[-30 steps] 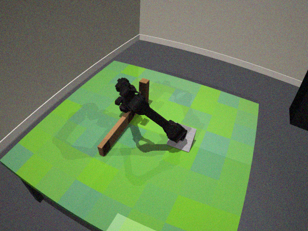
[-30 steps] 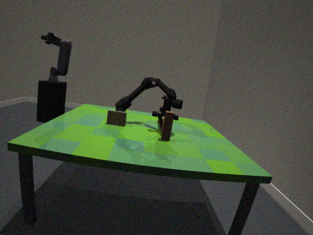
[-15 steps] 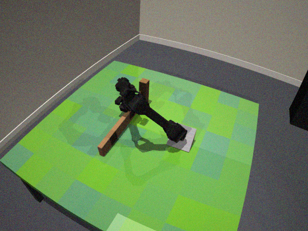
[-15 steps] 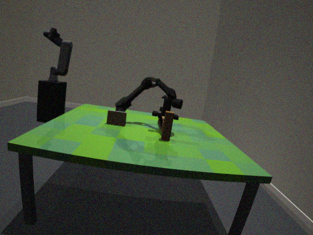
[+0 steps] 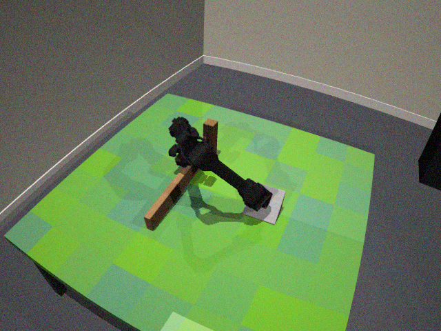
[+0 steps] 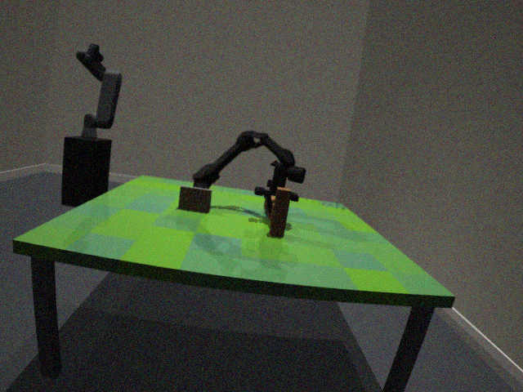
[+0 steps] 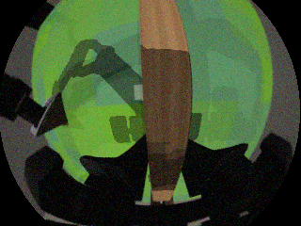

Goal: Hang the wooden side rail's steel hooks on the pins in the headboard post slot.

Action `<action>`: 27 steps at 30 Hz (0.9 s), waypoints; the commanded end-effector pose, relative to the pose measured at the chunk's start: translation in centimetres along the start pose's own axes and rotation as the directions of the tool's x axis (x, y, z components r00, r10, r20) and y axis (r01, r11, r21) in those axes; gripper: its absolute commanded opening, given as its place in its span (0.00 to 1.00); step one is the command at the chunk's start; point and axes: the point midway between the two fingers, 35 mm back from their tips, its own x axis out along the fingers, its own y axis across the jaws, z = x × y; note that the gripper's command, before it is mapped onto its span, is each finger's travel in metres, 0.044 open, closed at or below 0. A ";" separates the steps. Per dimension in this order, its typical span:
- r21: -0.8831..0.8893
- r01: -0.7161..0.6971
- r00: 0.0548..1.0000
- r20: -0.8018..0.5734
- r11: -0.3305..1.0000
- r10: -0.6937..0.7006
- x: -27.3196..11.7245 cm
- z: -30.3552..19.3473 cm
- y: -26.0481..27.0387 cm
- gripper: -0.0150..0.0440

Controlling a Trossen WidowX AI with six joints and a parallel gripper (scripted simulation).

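The wooden side rail (image 5: 167,194) (image 7: 166,94) slopes away from my gripper, its far end low at or on the table. My gripper (image 5: 193,169) (image 7: 161,134) is shut on the rail near its post-side end, with a black finger on each side in the wrist view. The headboard post (image 5: 210,133) (image 6: 279,215) stands upright just beyond the gripper. The rail's near end is close to the post, but the arm hides the join in the top view and the post hides it in the exterior view. The steel hooks, slot and pins cannot be made out.
The arm's base stands on a grey plate (image 5: 278,199), right of the rail in the top view. The exterior view shows a brown block face (image 6: 194,199) by the arm's base. A second arm stands on a black pedestal (image 6: 86,171) beyond the table (image 6: 160,248).
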 end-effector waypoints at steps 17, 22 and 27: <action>-0.001 0.023 1.000 -0.002 1.000 -0.023 -1.1 -0.2 -0.3 0.25; -0.001 0.023 1.000 -0.002 1.000 -0.023 -1.2 -0.2 -0.3 0.25; -0.001 0.023 1.000 -0.002 1.000 -0.023 -1.3 -0.2 -0.3 0.25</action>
